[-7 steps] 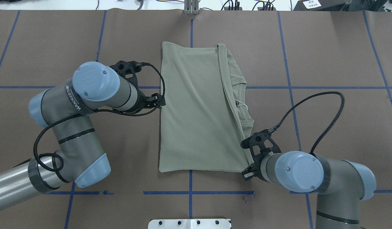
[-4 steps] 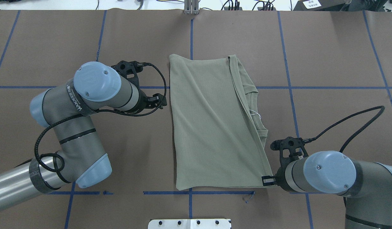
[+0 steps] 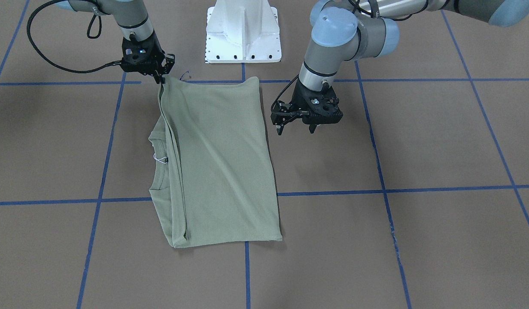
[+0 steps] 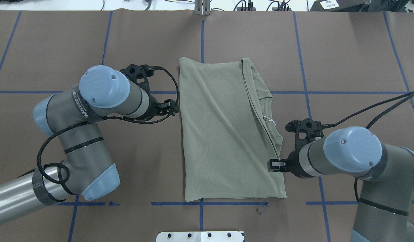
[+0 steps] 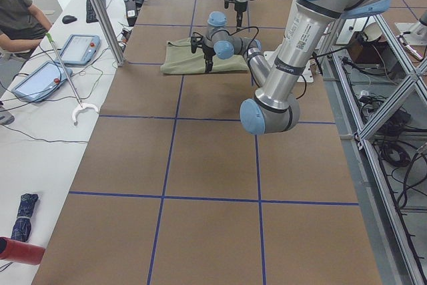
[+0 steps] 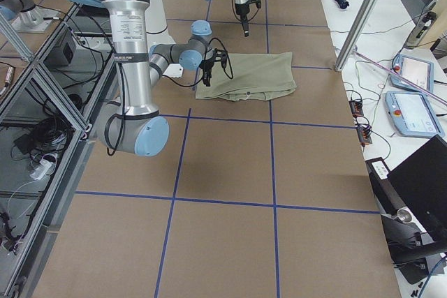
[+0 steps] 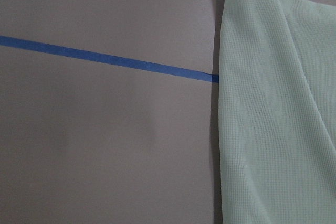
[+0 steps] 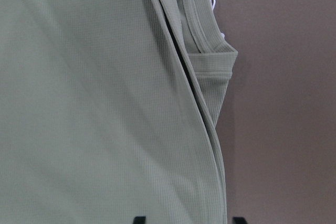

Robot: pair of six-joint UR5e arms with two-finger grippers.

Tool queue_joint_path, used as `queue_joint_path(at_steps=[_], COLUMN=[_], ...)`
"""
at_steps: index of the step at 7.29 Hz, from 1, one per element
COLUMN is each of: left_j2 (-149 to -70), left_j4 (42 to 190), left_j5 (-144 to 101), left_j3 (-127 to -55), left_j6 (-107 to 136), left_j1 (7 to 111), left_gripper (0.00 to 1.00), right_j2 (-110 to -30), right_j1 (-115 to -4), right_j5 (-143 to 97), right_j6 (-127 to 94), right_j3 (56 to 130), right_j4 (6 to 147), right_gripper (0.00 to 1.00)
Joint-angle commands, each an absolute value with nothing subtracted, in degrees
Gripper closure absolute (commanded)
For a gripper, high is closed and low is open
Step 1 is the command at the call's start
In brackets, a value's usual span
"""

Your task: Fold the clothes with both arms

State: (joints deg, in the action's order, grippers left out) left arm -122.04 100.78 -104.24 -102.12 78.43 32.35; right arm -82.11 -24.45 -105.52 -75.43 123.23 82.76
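Observation:
The sage-green shirt [image 4: 223,134] lies flat and folded lengthwise in the middle of the table, its ribbed neck and white tag string [image 4: 269,120] showing along its right edge. My left gripper [image 4: 171,109] hovers just off the shirt's left edge. In the front view its fingers [image 3: 281,128] stand apart and hold nothing, so the left gripper [image 3: 296,127] is open. My right gripper [image 4: 272,164] hangs over the shirt's right folded edge near the hem corner. In the right wrist view the right gripper [image 8: 189,219] is open, with the fold well below its two fingertips.
The white pedestal [image 3: 243,32] stands at the robot's side of the table. Blue tape lines [image 4: 307,92] grid the brown surface. A seated person [image 5: 17,18] and tablets [image 5: 80,48] are on a side bench beyond the table's far edge.
The right gripper dragged the shirt rightward and toward the robot, then let go and moved back along the shirt's right edge. The shirt has lain still since. The left arm barely moved.

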Motion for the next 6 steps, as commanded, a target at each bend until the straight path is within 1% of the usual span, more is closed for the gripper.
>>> queue_joint_path(at_steps=[1,2,3,4,6], left_j2=[-122.43,-122.34,-122.34,-122.34,-122.26], left_j4=[100.72,100.72,100.72,100.64,100.55], left_j5=[-104.24,-104.33,-104.33,-104.24,-103.54], left_j3=[-102.65,-103.87,-105.45,-106.34,-107.92], left_j6=[80.15,79.9,79.63,79.72,80.24], left_j1=[31.29,31.29,31.38,31.38,31.38], left_gripper=[0.0,0.0,0.0,0.0,0.0], right_j2=[-77.03,-70.9,-67.45,-64.98,-62.5], right_j1=[-29.35,-30.57,-31.54,-32.51,-33.92], right_j5=[-108.11,-108.02,-107.15,-105.49,-104.59], right_j6=[-73.3,-71.73,-66.24,-60.53,-52.86], right_j3=[120.96,114.85,109.65,104.9,98.91], right_j4=[83.23,83.49,83.5,83.41,83.5], right_gripper=[0.0,0.0,0.0,0.0,0.0])
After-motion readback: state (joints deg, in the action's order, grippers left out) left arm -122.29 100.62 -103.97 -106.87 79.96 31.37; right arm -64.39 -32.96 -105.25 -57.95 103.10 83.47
